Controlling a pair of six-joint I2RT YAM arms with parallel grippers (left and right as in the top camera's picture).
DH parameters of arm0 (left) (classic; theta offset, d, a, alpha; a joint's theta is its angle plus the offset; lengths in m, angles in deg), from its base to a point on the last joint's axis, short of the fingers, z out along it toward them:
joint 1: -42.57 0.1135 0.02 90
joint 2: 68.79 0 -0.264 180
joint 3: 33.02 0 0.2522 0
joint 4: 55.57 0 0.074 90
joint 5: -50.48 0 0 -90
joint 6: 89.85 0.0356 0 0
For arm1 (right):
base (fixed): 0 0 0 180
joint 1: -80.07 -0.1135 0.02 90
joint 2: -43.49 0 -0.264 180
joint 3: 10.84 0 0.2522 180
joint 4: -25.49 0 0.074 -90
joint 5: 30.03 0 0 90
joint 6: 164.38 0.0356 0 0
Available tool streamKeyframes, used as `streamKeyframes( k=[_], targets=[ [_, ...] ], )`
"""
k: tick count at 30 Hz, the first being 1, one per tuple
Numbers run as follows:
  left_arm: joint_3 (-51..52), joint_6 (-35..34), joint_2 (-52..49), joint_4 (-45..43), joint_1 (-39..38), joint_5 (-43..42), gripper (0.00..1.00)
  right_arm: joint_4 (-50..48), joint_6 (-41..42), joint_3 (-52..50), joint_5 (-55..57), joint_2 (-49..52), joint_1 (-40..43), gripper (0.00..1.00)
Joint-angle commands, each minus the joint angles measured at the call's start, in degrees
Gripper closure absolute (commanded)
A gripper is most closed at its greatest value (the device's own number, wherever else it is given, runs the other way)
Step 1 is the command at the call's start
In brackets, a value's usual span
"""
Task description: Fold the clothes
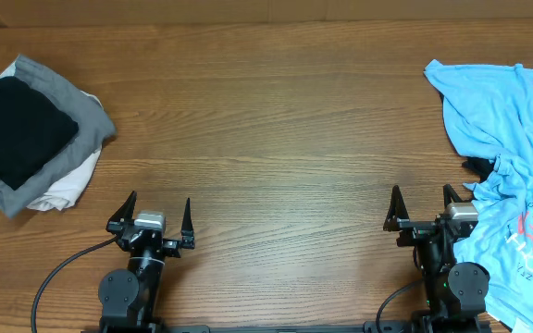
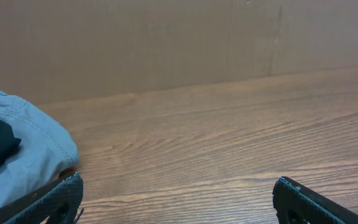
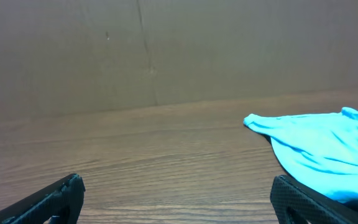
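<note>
Left pincer [image 1: 159, 205] and right pincer [image 1: 422, 199] both seen spread wide, nothing gripped. Blue T-shirt [image 1: 512, 139] found crumpled at right end of bench [image 1: 276, 139], just beside right pincer. Black garment [image 1: 12, 129] stacked on gray cloth [image 1: 80, 116], far left.

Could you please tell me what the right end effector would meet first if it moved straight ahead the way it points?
Probably the upright panel behind the bench: the light blue T-shirt lies below the path of the right end effector, right of centre. Depth is unclear.
</note>
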Motion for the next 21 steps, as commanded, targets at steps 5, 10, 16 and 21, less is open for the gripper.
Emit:
streamKeyframes(
  k=[5,10,16,21],
  targets=[
    [0.24,1.57,0.48,0.04,-0.09,1.97,0.0,-0.37,-0.15,-0.57,-1.42,-0.63,-0.26,0.0],
    [0.24,-0.66,0.48,0.09,-0.04,3.74,0.0,-0.13,5.66,-0.37,-2.03,-0.61,-0.24,0.0],
    [-3.5,-2.05,0.33,4.15,0.0,3.74,0.0,9.29,5.68,5.7,0.0,0.46,-0.24,0.0],
    [-11.93,-5.62,-4.63,11.52,0.0,3.72,0.0,16.24,5.92,16.09,2.67,5.79,-0.24,0.0]
  ],
)
